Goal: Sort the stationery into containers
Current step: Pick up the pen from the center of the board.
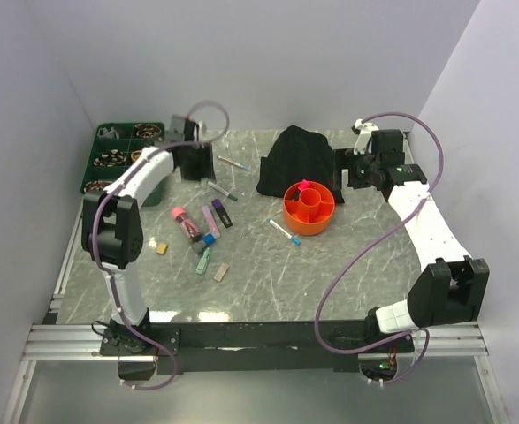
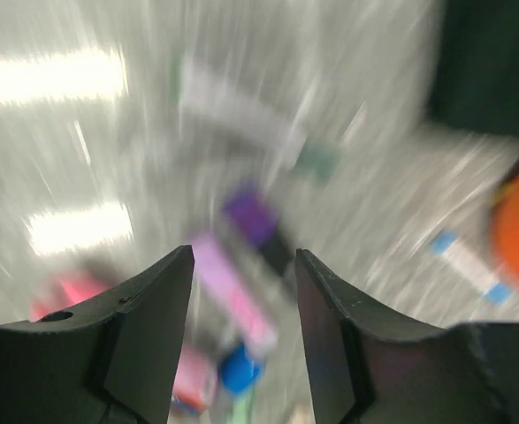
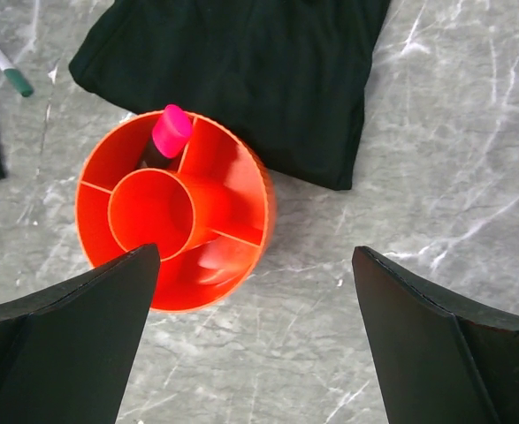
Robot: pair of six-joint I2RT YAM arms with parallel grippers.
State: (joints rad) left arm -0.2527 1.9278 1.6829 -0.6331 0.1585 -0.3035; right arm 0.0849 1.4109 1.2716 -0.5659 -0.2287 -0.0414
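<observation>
Pink-capped marker (image 3: 171, 131) in orange tub (image 3: 95, 212), right tool (image 3: 255, 256) wide-jawed above it.

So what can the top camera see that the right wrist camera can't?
Only top: the green tray, the left arm, tan erasers and a blue marker. Only right wrist: its own fingers up close, wide apart. Both: the orange tub, the pink marker in it, and the black cloth.
</observation>
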